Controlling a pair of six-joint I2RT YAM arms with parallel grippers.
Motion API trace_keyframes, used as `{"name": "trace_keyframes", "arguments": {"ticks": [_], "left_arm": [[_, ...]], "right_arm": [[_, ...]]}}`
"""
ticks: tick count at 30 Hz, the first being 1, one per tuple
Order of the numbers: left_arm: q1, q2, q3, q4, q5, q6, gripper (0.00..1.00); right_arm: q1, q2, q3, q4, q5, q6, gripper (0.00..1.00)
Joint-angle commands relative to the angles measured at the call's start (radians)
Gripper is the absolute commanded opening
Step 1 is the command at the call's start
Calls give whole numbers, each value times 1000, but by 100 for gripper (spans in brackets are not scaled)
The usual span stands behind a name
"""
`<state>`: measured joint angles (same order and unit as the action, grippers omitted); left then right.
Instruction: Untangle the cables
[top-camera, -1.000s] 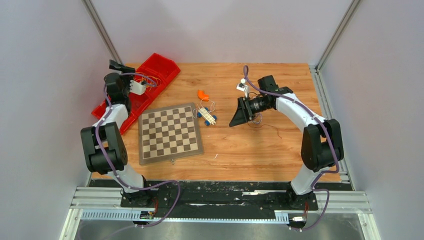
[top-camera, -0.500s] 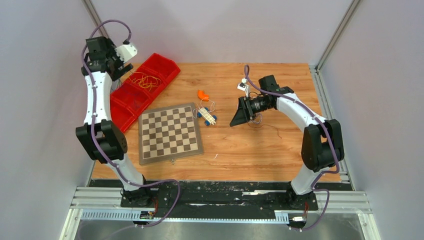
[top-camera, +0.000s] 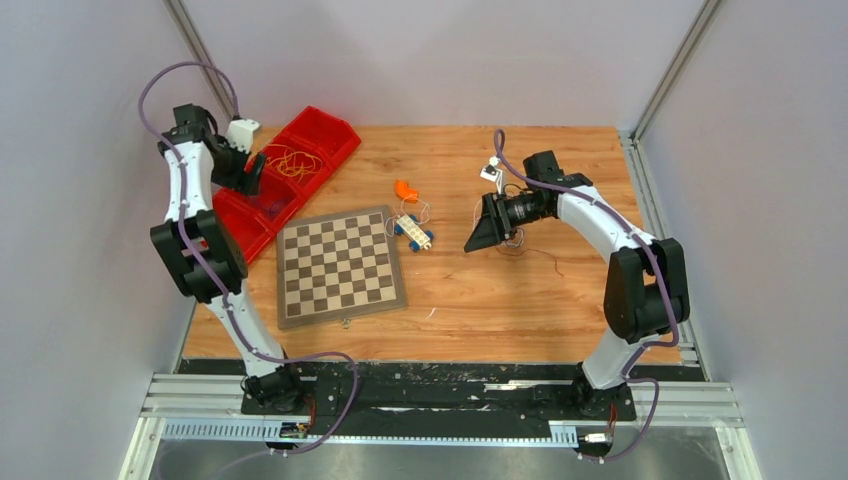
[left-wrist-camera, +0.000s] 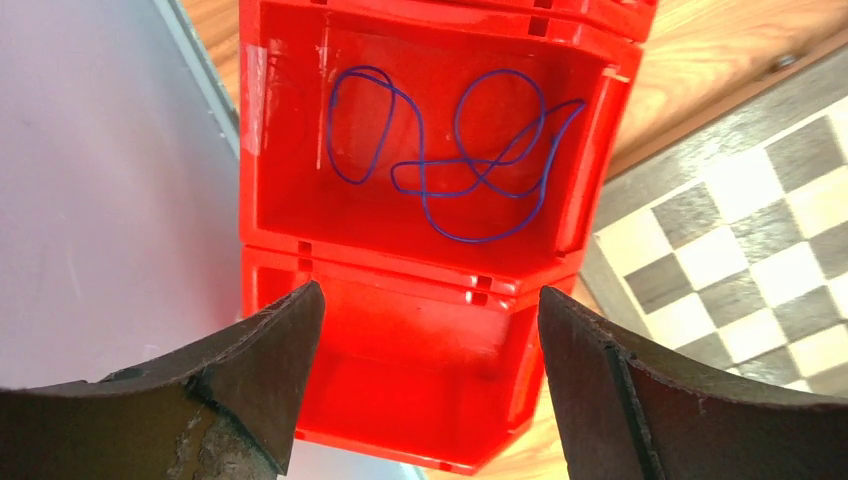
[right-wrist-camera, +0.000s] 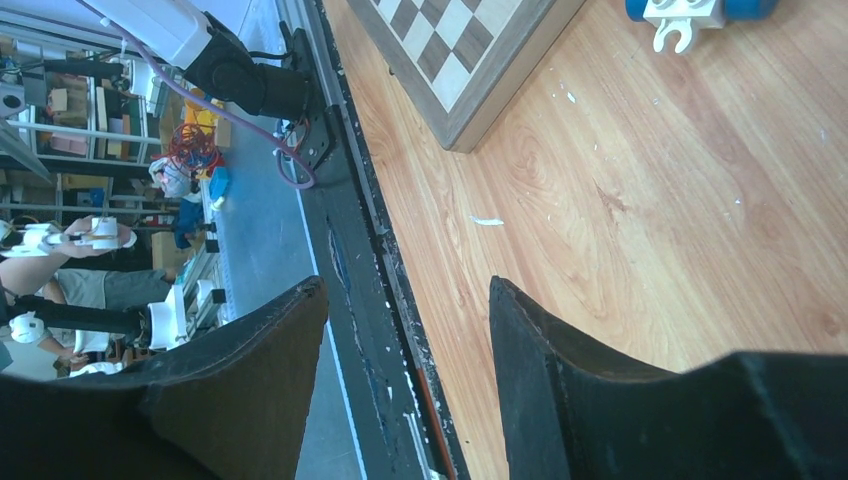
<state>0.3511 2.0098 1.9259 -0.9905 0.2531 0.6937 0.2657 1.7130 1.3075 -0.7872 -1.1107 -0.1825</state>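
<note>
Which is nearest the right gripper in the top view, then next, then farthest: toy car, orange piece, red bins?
1. Toy car, just left of the right gripper.
2. Orange piece, left and farther back.
3. Red bins, far-left corner.

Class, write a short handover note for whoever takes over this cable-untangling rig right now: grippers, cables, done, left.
Left gripper: open, empty, above the red bin.
Right gripper: open, empty, over the table.
Done: purple cable alone in one compartment, orange cable in another.
Left: cable bunch by that gripper, not yet separated.
</note>
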Motion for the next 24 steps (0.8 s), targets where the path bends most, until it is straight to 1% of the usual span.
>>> {"name": "trace_keyframes", "arguments": {"ticks": [1, 4, 6, 7, 9, 11, 12, 13, 14, 15, 16, 17, 18, 19, 20, 24], "left_arm": [[18, -95, 30, -23, 213, -125, 87], [7, -184, -11, -7, 266, -205, 89], [-5, -226, -10, -29, 315, -248, 92], [-15, -243, -13, -47, 331, -259, 98], [-59, -303, -36, -64, 330, -274, 100], [-124, -391, -139, -27, 314, -289, 100], [-162, -468, -180, 35, 314, -322, 100], [-179, -506, -264, 73, 332, -344, 100], [-207, -580, -304, 145, 346, -405, 100], [-221, -609, -377, 181, 372, -441, 100], [-256, -661, -404, 229, 381, -490, 100], [-276, -697, -451, 243, 385, -507, 100], [-323, -711, -472, 262, 380, -523, 100], [-335, -737, -511, 270, 364, -528, 100], [-389, -749, -535, 289, 358, -533, 100], [-500, -800, -647, 313, 332, -530, 100]], "right_arm": [[-5, -24, 4, -1, -43, -34, 60], [-7, -25, 23, -5, -26, -32, 60], [-16, -42, 34, -13, 23, -42, 60], [-19, -53, 40, -17, 77, -51, 60], [-30, -84, 49, -19, 181, -77, 59], [-40, -114, 57, -17, 311, -91, 59], [-42, -122, 61, -16, 377, -97, 59], [-45, -127, 68, -15, 448, -101, 59], [-48, -124, 76, -15, 518, -105, 59], [-51, -115, 85, -15, 582, -110, 59], [-58, -103, 93, -14, 623, -113, 58], [-69, -90, 99, -15, 646, -114, 58], [-81, -72, 106, -12, 657, -111, 58], [-90, -52, 116, -7, 665, -107, 58], [-95, -25, 127, -3, 679, -103, 58], [-102, 96, 189, 30, 724, -79, 59]]}}
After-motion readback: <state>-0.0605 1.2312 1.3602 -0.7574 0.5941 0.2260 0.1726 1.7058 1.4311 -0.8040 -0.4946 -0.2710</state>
